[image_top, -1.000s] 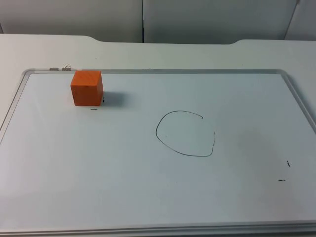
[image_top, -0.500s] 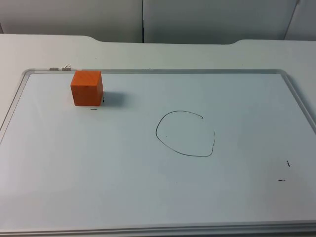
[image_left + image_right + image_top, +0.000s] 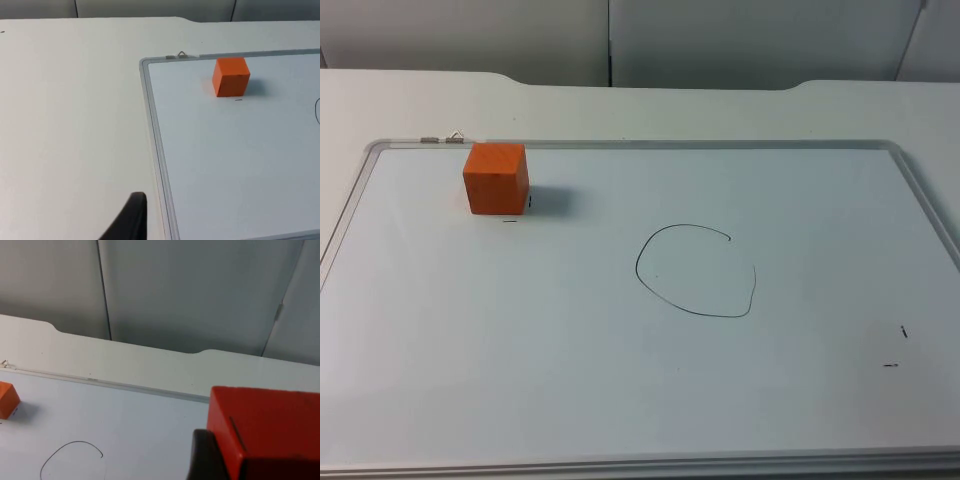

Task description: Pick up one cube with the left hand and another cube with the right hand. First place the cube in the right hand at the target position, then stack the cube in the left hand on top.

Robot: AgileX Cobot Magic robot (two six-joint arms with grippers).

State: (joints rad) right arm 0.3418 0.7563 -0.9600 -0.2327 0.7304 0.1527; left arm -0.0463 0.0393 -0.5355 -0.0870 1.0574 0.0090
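One orange wooden cube [image 3: 496, 178] sits on the white dry-erase board [image 3: 620, 400], close to the board's far-left corner and well apart from the hand-drawn black circle outline [image 3: 696, 271] near the board's middle. A pair of small black tick marks lie just beside the cube's base. The same cube shows in the left wrist view [image 3: 231, 76], resting flat and upright just inside the board's silver frame, and again as a small orange block in the right wrist view [image 3: 7, 399], off to one side of the drawn circle [image 3: 70, 457].

A second cube, red-orange with sharp edges [image 3: 265, 432], looms right up against the right wrist camera; the right end effector has it clamped, with a black fingertip [image 3: 207, 457] pressed to its side, held above the tabletop.

The left end effector hangs over the bare white tabletop [image 3: 70, 125] outside the board's left edge, one black fingertip [image 3: 131, 220] visible; its fingers stand wide apart.

Small metal clips [image 3: 442, 138] sit on the board's far rail.
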